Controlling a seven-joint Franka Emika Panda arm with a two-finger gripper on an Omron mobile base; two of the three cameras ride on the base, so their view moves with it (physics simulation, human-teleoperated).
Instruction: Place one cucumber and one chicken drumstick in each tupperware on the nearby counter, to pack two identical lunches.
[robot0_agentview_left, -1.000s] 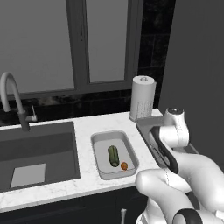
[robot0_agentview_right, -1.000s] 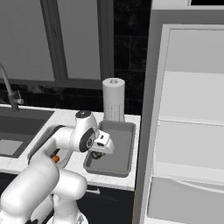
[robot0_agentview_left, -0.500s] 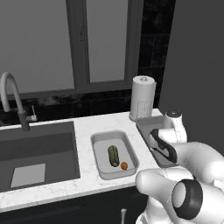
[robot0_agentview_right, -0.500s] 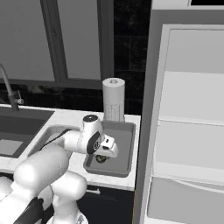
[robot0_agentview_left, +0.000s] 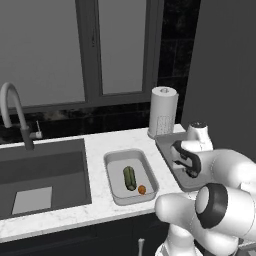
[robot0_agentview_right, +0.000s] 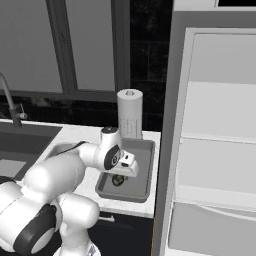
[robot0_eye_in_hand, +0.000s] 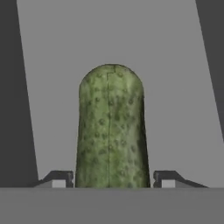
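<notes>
Hand view is showing a cucumber (robot0_eye_in_hand: 110, 127) in the air just above the grey floor of the larger tray (robot0_eye_in_hand: 175, 87), with the gripper (robot0_eye_in_hand: 110, 178) fingers standing spread on either side, a sliver of gap each way, not pinching it. Another cucumber (robot0_agentview_left: 129, 177) is sitting in the smaller container (robot0_agentview_left: 114, 186) on the counter (robot0_agentview_left: 95, 210).

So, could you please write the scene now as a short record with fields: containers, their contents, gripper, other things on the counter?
smaller tupperware: holds one cucumber and a small orange-brown item
larger tupperware: dark tray beside the paper towel roll; second cucumber over its floor
gripper: above the tray, a fingertip on each side of that cucumber, small gaps visible
counter: white, sink at left
</notes>
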